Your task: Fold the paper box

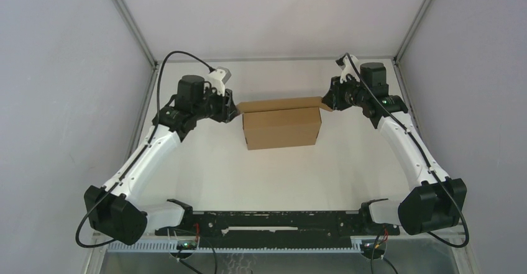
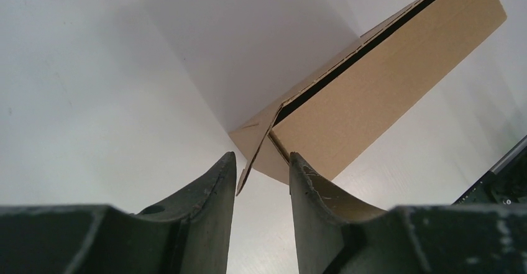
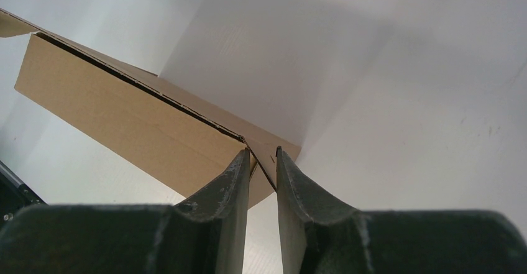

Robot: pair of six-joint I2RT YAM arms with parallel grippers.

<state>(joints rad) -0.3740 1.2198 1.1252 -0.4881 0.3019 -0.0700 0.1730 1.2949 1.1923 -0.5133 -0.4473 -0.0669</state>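
The paper box (image 1: 283,128) is a plain brown cardboard box that stands in the middle of the table, with its lid raised a crack and a side ear sticking out at each end. My left gripper (image 1: 235,109) is at the box's left end. In the left wrist view it (image 2: 261,157) is open, with the tip of the box's (image 2: 379,94) left ear between the fingertips. My right gripper (image 1: 324,102) is at the right end. In the right wrist view its jaws (image 3: 262,151) are narrowly open round the box's (image 3: 124,118) right ear, which crosses the gap at a slant.
Grey enclosure walls stand close at the left, right and back of the white table (image 1: 279,174). A black rail (image 1: 273,221) with the arm bases runs along the near edge.
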